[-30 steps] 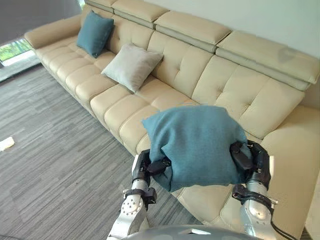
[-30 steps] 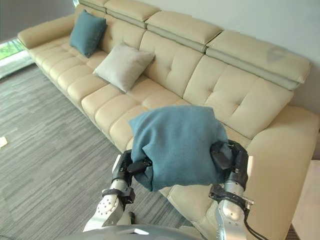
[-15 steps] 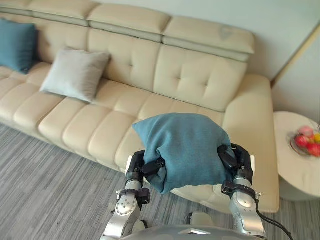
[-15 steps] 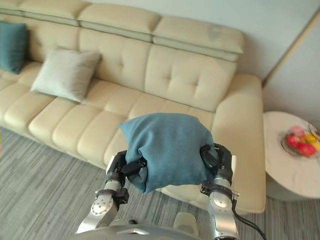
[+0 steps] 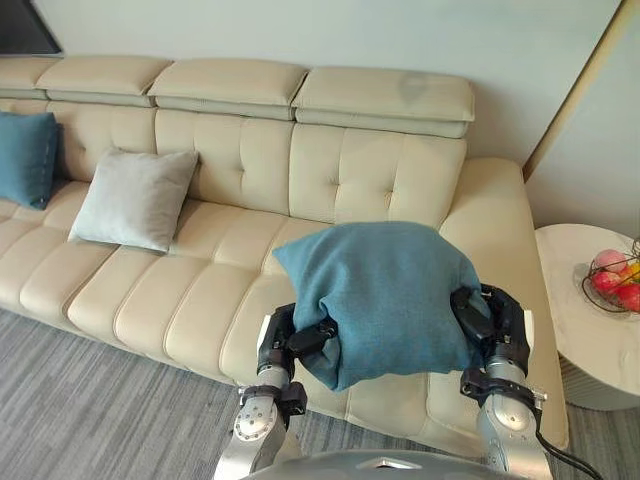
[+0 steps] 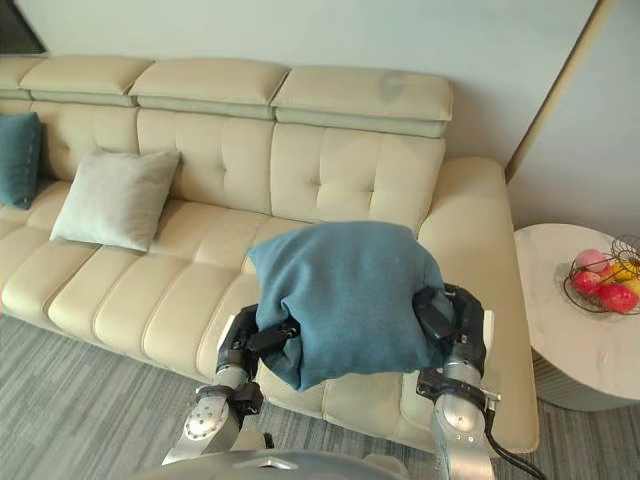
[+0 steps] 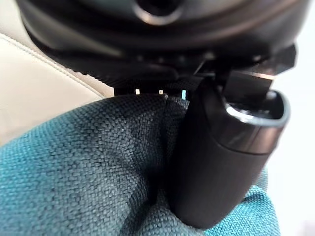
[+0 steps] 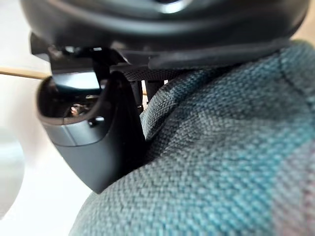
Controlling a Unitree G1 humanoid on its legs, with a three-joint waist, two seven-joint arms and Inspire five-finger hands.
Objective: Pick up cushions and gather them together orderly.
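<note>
- Left hand (image 5: 290,341): clamped on the left lower side of the teal cushion (image 5: 385,295), fingers curled into the fabric. In the left wrist view its thumb (image 7: 221,162) is dug into the teal weave.
- Right hand (image 5: 497,320): clamped on the cushion's right side. In the right wrist view its thumb (image 8: 93,142) presses the cloth.
- Grip looks the same as half a second and a second ago. Both hands still squeeze the cushion between them, and it is the same bunched shape.
- Teal cushion is held up in the air in front of the robot, over the front edge of the cream sofa (image 5: 200,290), at its right-hand seat. It is not resting on the seat.
- The whole picture has shifted since the earlier frames, so that is the camera moving. The sofa is now seen nearly straight on, against a pale wall.
- Grey cushion (image 5: 135,198) leans on the sofa back left of centre, same spot on the sofa as before.
- Second teal cushion (image 5: 25,158) sits further left against the backrest, well apart from the grey one.
- Round pale side table (image 5: 585,340) stands just beside the sofa's right arm, with a wire fruit basket (image 5: 612,282) on it.
- Grey striped carpet (image 5: 70,410) lies in front of the sofa.
</note>
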